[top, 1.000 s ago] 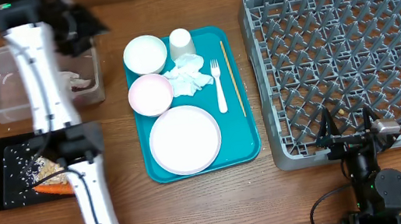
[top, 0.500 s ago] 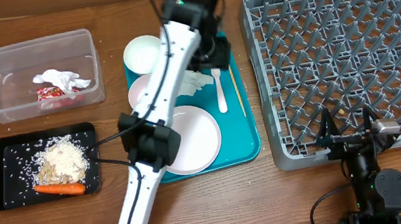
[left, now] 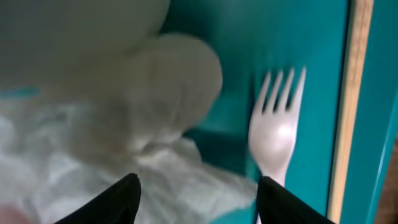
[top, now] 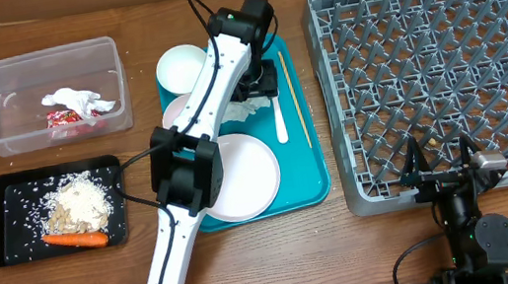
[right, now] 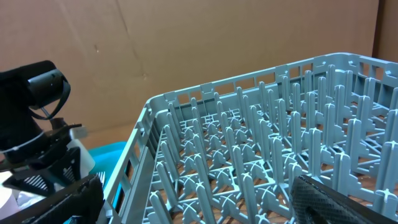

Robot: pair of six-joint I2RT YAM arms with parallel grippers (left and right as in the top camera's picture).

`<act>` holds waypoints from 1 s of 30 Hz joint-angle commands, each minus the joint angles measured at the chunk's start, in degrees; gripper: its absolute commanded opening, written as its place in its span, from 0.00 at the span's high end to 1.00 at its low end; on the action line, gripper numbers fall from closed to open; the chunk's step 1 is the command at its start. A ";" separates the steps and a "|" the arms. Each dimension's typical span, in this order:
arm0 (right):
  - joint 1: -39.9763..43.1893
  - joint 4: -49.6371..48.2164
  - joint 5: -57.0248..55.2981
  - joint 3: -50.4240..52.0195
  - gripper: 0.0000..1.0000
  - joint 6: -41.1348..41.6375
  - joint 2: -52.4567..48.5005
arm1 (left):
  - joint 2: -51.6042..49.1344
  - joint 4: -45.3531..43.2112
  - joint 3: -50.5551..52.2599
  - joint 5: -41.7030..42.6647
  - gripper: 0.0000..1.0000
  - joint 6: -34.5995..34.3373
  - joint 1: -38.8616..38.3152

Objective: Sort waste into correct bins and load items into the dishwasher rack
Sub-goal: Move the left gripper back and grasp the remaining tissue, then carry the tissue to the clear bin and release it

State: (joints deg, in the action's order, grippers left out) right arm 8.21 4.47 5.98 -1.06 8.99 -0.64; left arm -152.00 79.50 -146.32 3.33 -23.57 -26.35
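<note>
Left gripper (left: 198,202) hovers partly open over the crumpled napkin (left: 93,180), white fork (left: 277,134) just ahead to its right.

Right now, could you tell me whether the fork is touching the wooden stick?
Apart. The left wrist view shows a strip of teal tray between fork and stick.

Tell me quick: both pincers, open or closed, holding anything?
Left pincer: open, empty, above the crumpled napkin.
Right pincer: open, empty, at the dishwasher rack.
</note>
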 commanded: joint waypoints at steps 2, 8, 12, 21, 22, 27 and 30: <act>0.17 -0.31 0.11 0.61 0.00 0.20 0.37 | 0.94 -2.21 4.79 -0.74 0.37 -2.21 0.04; 0.17 -0.31 0.11 0.61 0.00 0.20 0.37 | 0.94 -2.27 5.62 -0.72 0.59 -2.19 0.04; 0.17 -0.28 0.11 0.59 0.00 0.20 0.37 | 0.94 -1.20 5.55 1.79 0.96 -1.60 0.04; 0.17 -0.31 0.11 0.61 0.00 0.20 0.37 | 1.05 10.05 -7.50 15.30 0.96 1.29 0.09; 0.17 -0.31 0.11 0.61 0.00 0.20 0.37 | 1.07 11.61 -10.43 16.22 0.96 1.31 0.09; 0.17 -0.31 0.11 0.61 0.00 0.20 0.37 | 1.22 17.31 -27.12 18.69 0.96 2.34 0.20; 0.17 -0.31 0.11 0.59 0.00 0.20 0.37 | 2.34 17.31 -33.64 19.58 0.96 1.73 1.03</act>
State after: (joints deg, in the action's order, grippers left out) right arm 8.21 4.47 5.98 -1.06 8.99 -0.64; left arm -151.41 96.44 -173.07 19.70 -23.38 -26.15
